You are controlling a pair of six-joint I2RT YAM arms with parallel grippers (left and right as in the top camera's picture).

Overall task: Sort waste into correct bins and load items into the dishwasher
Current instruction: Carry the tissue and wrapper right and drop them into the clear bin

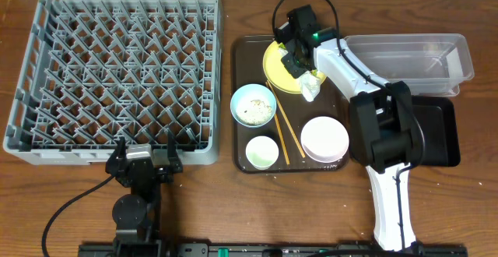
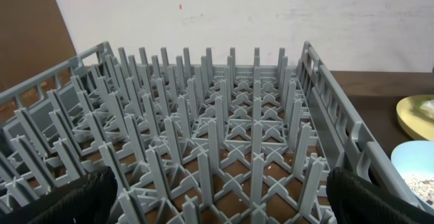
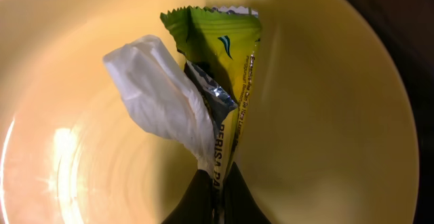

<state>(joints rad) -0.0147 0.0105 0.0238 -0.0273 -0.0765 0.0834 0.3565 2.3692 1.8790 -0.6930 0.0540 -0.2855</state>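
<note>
Bright, even light overhead. Close up, the yellow plate (image 3: 325,115) shows glare at its lower left and a blurred rim.

One grey dish rack (image 1: 117,70) on the left. One dark brown tray (image 1: 249,61) to its right, carrying one yellow plate (image 1: 274,68), two bowls (one light blue bowl (image 1: 236,101), one white bowl (image 1: 324,138)), one small cup (image 1: 261,152) and two chopsticks (image 1: 284,132). One white napkin (image 3: 159,95), one green snack wrapper (image 3: 227,54); the rice scraps (image 1: 254,110) are too small to count. Far right, two bins: one clear tub (image 1: 412,58), one black tray (image 1: 440,132). Two grippers: left gripper (image 1: 145,149), right gripper (image 3: 218,190).
</note>
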